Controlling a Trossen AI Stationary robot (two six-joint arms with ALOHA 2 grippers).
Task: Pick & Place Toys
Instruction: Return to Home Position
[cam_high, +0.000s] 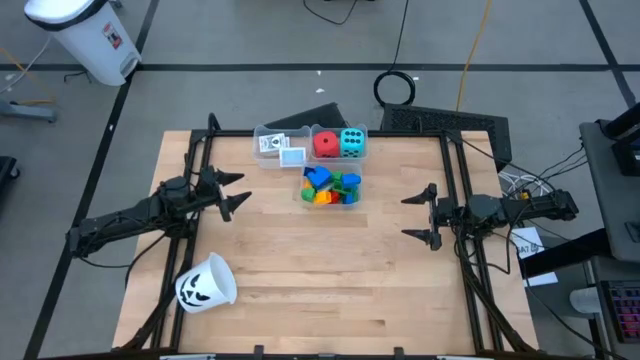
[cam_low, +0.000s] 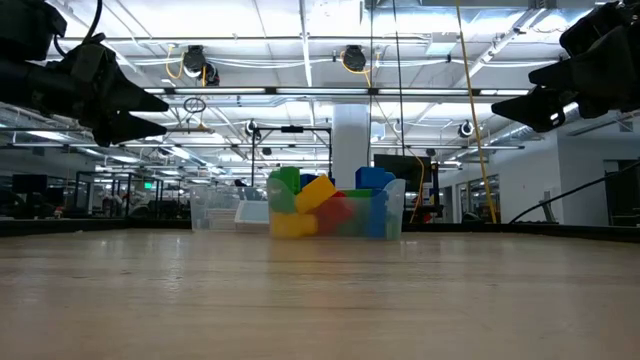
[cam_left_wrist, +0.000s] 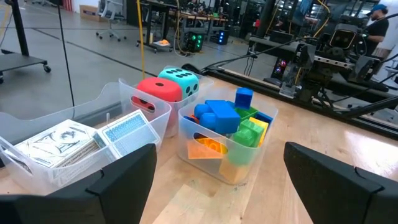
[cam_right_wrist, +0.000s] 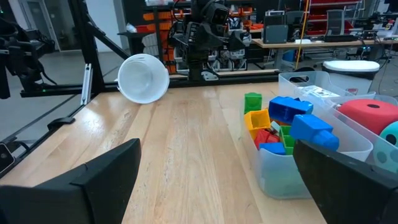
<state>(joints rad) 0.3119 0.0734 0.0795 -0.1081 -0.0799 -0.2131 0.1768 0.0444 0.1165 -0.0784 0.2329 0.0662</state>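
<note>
Two open hands over the worktop (cam_high: 330, 275): left hand (cam_high: 234, 195) off to the left of the bin (cam_left_wrist: 211, 163) of blocks (cam_high: 322, 181), right hand (cam_high: 408, 216) to its right.

Level, reaching inward from its side: left arm (cam_high: 130, 217), wrist straight. At tip, left gripper (cam_high: 240, 190), fingers spread wide, nothing between. Mirrored opposite: right arm (cam_high: 520, 207), forearm level. Its right gripper (cam_high: 405, 217) likewise spread wide, empty. Grippers face each other, well apart, both raised in air.
</note>
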